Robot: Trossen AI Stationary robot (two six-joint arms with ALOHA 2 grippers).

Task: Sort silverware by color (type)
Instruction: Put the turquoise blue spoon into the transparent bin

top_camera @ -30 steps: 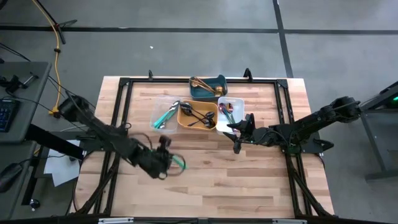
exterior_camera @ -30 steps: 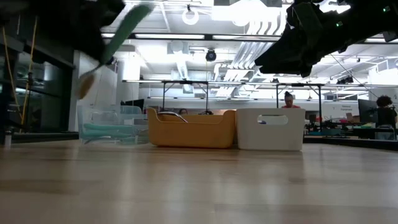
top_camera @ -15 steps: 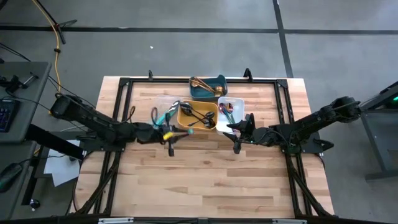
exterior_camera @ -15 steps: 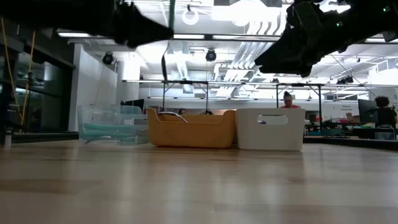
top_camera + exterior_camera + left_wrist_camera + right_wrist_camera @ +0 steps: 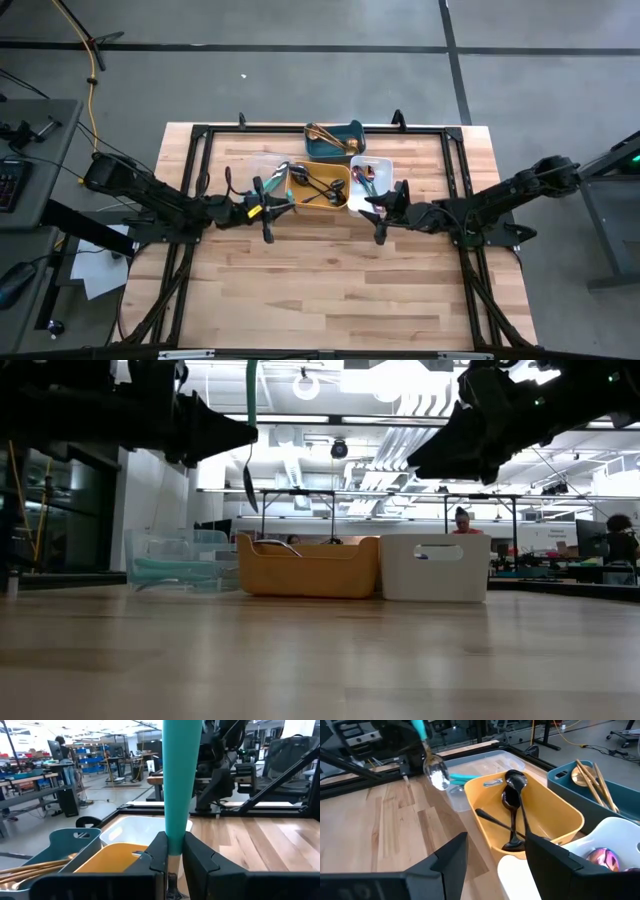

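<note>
Left gripper (image 5: 172, 851): clamped on teal-handled spoon (image 5: 181, 780), above worktop (image 5: 330, 280) beside clear tray (image 5: 262, 178).
Right gripper (image 5: 495, 851): part open, holding nothing, near white tray (image 5: 385, 172).

you have four trays on the table: one clear tray (image 5: 262, 183), one yellow tray (image 5: 317, 204), one white tray (image 5: 383, 165) and one blue tray (image 5: 352, 131). in the yellow tray you can count about three black utensils (image 5: 512, 815), though they overlap. the blue tray holds gold utensils (image 5: 590, 779), at least two, packed too close to number. one teal-handled spoon (image 5: 181, 780) hangs in the air, and more teal pieces (image 5: 465, 778) lie in the clear tray, count unclear. two arms are there, so two grippers.
</note>
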